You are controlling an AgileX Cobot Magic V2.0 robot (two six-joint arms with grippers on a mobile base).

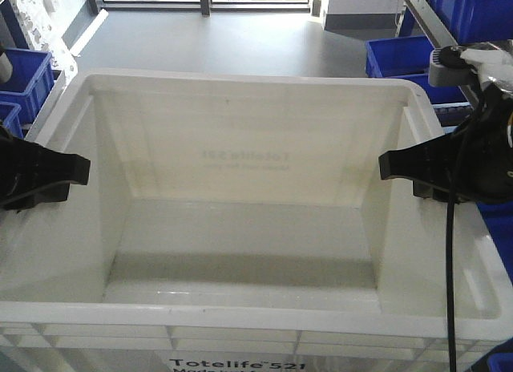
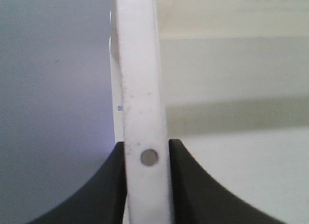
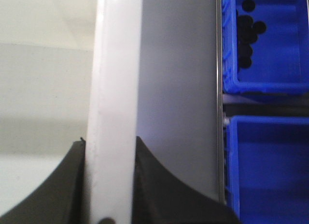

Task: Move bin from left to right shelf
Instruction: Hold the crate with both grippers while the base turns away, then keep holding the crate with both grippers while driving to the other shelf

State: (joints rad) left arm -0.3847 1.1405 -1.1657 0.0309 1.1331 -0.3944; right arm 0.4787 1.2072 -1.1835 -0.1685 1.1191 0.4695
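Left gripper [image 2: 147, 154] clamps the left rim of the large white rectangular plastic tote [image 1: 240, 167], right gripper [image 3: 110, 149] clamps the right rim. Tote spans between both arms; dark blue plastic bins [image 3: 270, 171] stand near its right edge, bare grey floor [image 1: 224, 43] beyond.

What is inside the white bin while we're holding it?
Nothing shows inside the bin: bare white floor and walls. The near rim hides the floor's front strip. The left gripper and right gripper clamp its side rims.
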